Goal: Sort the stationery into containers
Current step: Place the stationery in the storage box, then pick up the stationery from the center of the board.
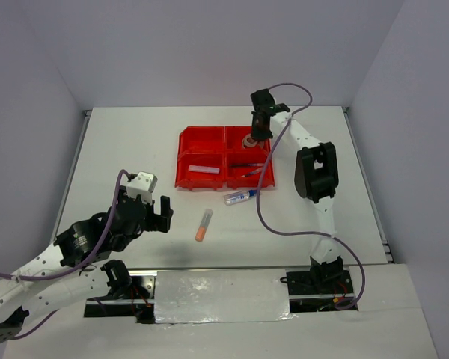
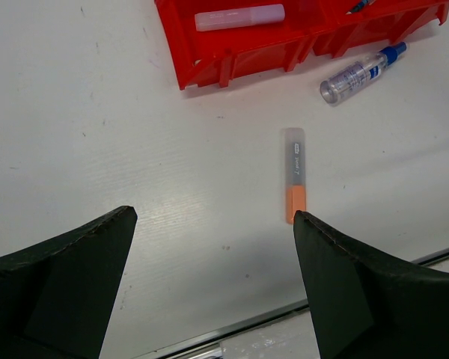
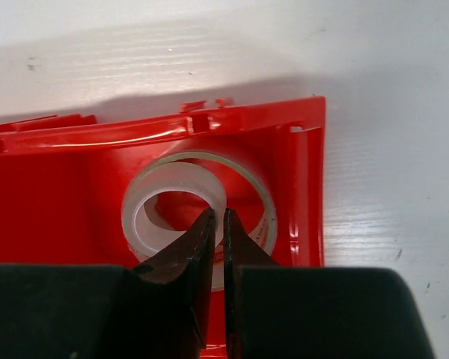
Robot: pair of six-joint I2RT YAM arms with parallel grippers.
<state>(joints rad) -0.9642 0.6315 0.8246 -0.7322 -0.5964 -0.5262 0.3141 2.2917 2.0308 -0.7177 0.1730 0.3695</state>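
Right hand (image 3: pixel 218 217) fingers pinch together on tape roll (image 3: pixel 135 217) within red bin (image 3: pixel 60 194).

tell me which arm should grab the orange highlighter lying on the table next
Left. The left gripper is open and well above the table, with the orange highlighter just beyond one fingertip. The right gripper is closed and far off, over the tape rolls in the red bins' far right compartment.

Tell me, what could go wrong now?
The orange highlighter lies by one finger of the open left gripper, not between the two but well below them, so closing now would not touch it. The right gripper is nearly closed at a tape roll in the bin; if pinching it, lifting could drag the roll out.
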